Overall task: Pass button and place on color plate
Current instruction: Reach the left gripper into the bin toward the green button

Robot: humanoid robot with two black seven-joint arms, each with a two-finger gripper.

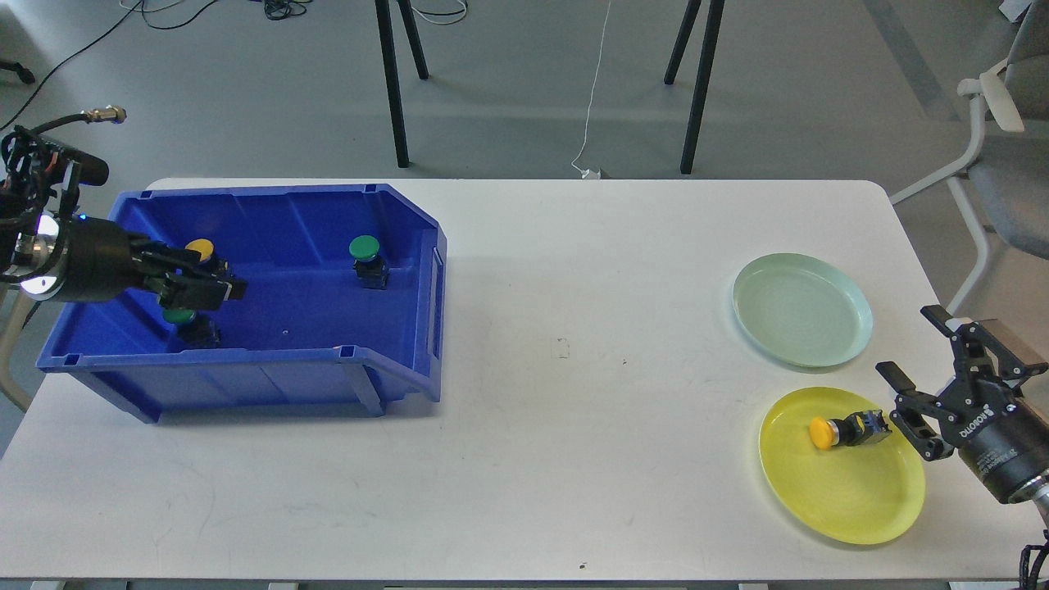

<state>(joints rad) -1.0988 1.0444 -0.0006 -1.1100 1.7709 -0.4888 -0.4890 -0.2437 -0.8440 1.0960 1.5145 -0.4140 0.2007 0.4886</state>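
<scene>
Buttons sit at both ends of a white bench point(524, 344): one yellow-capped button point(848, 430) lies on its side on the yellow plate point(844, 492) at the near right, its cap pointing left and its dark body toward the right gripper point(918, 393). That gripper hovers over the plate's right rim with its jaws spread wide, holding nothing, the nearer fingertip just beside the button's body; whether it touches cannot be told. Just beyond the yellow plate, a pale green plate point(803, 310) rests bare on the bench. At the far left, a blue bin point(393, 360) holds three more buttons: a green-capped one point(366, 260) standing upright toward the bin's right side, a yellow-capped one point(201, 249) near the back left, and a second green-capped one point(187, 324) toward the front left. The left gripper point(215, 287) reaches into the bin from the left edge and sits between the yellow-capped button and the nearer green one, partly covering both; its dark fingers run together against the blue floor, so whether the jaws are open or closed, or have hold of anything, cannot be told. Behind the bench, black stand legs point(393, 82) rise from a grey floor point(524, 90), and an office chair point(1004, 164) shows at the right edge.
</scene>
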